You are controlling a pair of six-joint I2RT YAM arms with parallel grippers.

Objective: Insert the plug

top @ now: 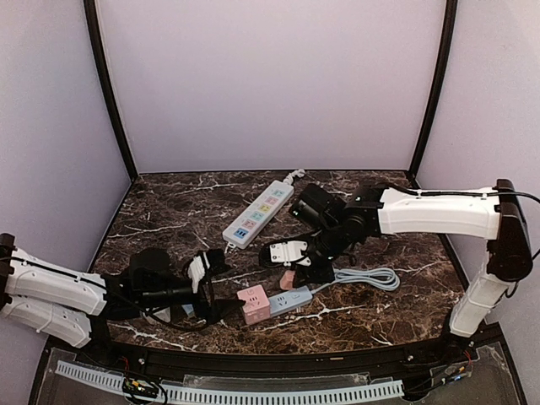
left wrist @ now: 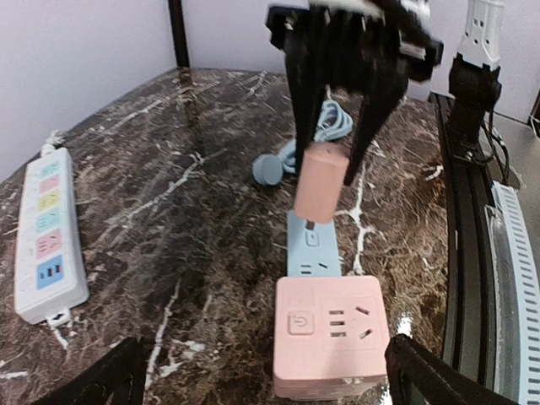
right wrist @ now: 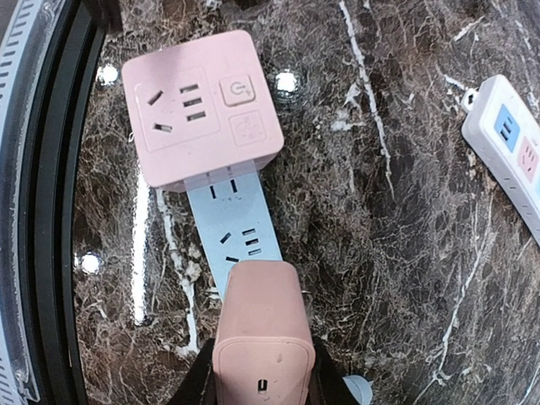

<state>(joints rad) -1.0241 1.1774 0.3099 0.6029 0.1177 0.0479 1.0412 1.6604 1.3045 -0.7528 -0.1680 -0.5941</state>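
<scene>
One pink plug (right wrist: 263, 333), clenched in the right claw (left wrist: 327, 169), hangs over the blue power strip (right wrist: 239, 243); any tilt could make prongs miss slots.

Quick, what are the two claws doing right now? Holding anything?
Left gripper: open, holding nothing.
Right gripper: closed on the pink plug.

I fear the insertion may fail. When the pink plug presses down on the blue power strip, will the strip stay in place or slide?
The blue power strip probably stays flat under the pink plug: it lies low on the table. It may slide sideways, since the marble looks glossy. The pink cube covering one end likely adds weight.
</scene>
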